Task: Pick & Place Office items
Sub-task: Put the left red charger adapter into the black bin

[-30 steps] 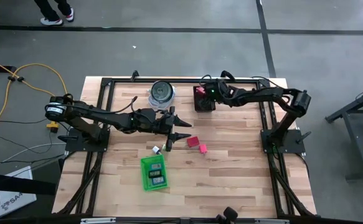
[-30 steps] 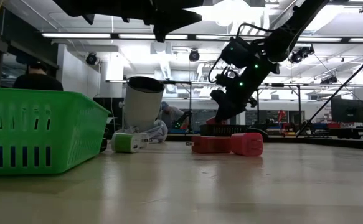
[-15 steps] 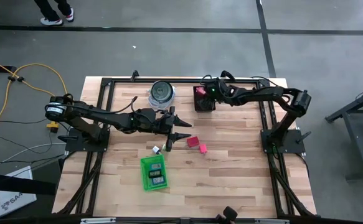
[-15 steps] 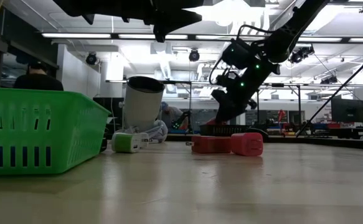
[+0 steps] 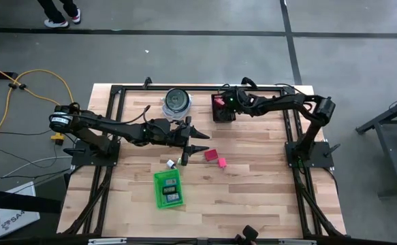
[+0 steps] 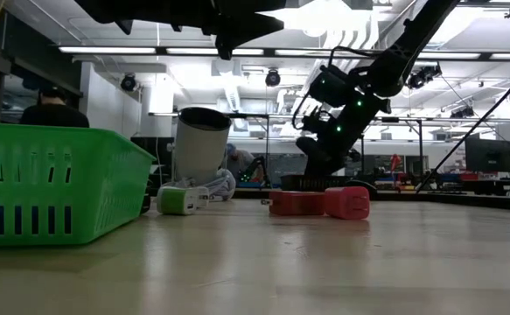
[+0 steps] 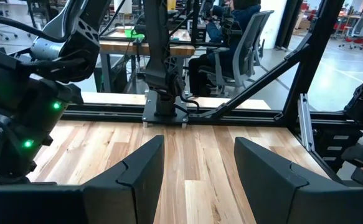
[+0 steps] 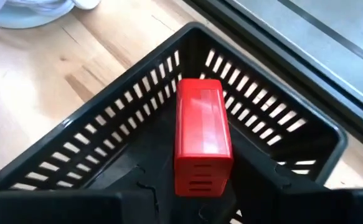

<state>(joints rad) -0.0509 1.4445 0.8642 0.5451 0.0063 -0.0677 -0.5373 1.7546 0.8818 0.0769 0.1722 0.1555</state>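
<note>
A red block (image 8: 200,134) is held inside a black slotted basket (image 8: 106,149) at the table's far edge. My right gripper (image 8: 212,194) hangs over that basket (image 5: 223,111), part open, with its fingers closed on the block's near end. A second red block (image 5: 210,154) and a pink block (image 5: 221,162) rest on the table's middle, and small white and green bits (image 5: 173,163) lie next to them. My left gripper (image 5: 199,139) hovers open above the table, just left of these blocks.
A green tray (image 5: 168,189) holding a few small pieces stands near the table's centre. A round clear-and-dark container (image 5: 178,102) stands at the far edge, left of the black basket. Black frame rails (image 5: 116,92) run around the table. Bare wood (image 5: 266,184) lies to the right.
My right gripper has tipped a little above the black basket, and that arm's elbow has drawn slightly toward the table's left. The blocks on the table and the left arm have stayed where they were.
</note>
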